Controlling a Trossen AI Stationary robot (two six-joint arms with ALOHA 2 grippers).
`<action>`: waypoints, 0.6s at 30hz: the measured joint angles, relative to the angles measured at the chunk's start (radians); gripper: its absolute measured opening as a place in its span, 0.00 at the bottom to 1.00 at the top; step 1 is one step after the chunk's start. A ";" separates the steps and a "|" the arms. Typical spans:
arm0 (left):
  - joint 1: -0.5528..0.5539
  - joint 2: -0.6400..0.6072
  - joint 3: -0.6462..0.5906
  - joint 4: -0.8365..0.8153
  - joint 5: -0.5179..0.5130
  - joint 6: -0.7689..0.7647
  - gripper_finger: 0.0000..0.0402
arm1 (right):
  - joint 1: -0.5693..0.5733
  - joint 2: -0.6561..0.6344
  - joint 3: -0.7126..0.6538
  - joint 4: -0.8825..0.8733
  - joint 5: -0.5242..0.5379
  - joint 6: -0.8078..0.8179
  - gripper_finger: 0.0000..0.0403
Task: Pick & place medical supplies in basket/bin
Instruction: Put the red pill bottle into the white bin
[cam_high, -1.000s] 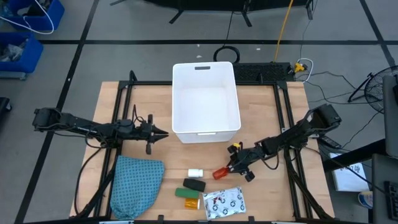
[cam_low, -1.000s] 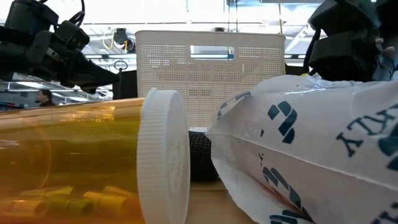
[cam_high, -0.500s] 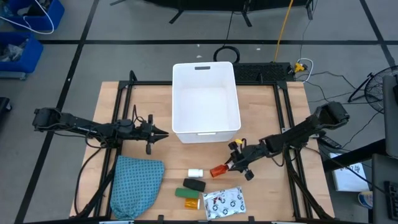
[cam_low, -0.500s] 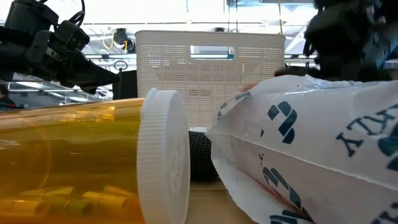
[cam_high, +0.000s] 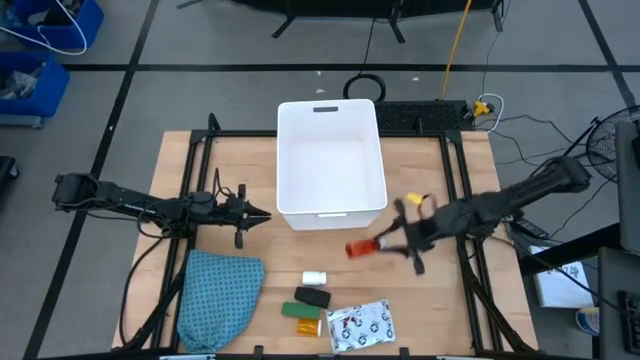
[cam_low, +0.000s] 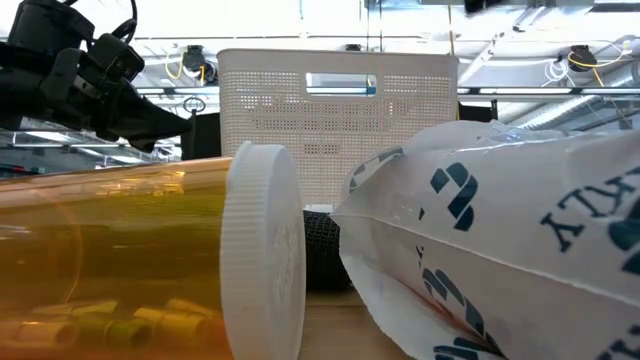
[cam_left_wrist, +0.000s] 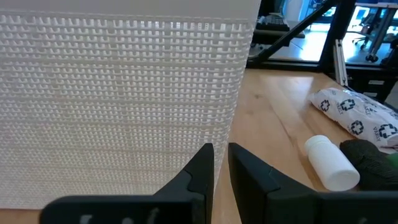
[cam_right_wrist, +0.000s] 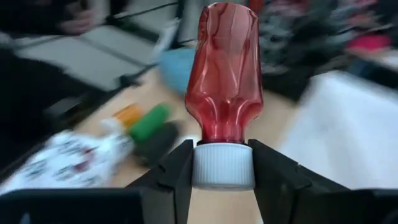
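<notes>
My right gripper (cam_high: 377, 245) is shut on the red bottle (cam_high: 356, 249), just near the white basket's (cam_high: 330, 160) near right corner. The bottle fills the right wrist view (cam_right_wrist: 225, 68). The white roll (cam_high: 314, 277), black oblong (cam_high: 312, 296), green block (cam_high: 297, 310), orange vial (cam_high: 310, 327) and patterned packet (cam_high: 360, 325) lie flat by the table's near edge. In the low view the vial (cam_low: 110, 260) and packet (cam_low: 500, 240) stand in front. My left gripper (cam_high: 264, 213) hovers shut, left of the basket. My right gripper pinches the red bottle's white cap (cam_right_wrist: 222, 165) between its two fingers (cam_right_wrist: 177, 171), one on each side. The fingers reach in from the table's right. The red body (cam_right_wrist: 225, 68) points away from the gripper toward the table's left, lifted clear of the table.
The teal-blue cloth (cam_high: 218, 297) lies at the near left. The basket's mesh wall (cam_left_wrist: 118, 93) stands right in front of my left gripper. Bare wood (cam_high: 430, 180) lies right of the basket. Black frame rails (cam_high: 455, 170) run along both table sides.
My right gripper, shut on the red bottle's cap, has risen and moved toward the far edge, nearer the basket. The bottle has been lifted clear off the table beside the white roll. The right arm has left the low view upward.
</notes>
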 joint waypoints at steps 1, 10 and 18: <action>0.000 0.000 0.000 0.000 0.000 -0.001 0.13 | -0.020 -0.018 0.038 -0.042 0.035 -0.011 0.30; 0.000 0.000 0.000 0.001 -0.001 0.003 0.13 | -0.301 0.146 0.473 -0.354 0.065 -0.099 0.30; 0.000 0.000 0.000 0.002 -0.003 0.016 0.13 | -0.590 0.494 0.922 -0.689 0.021 -0.282 0.30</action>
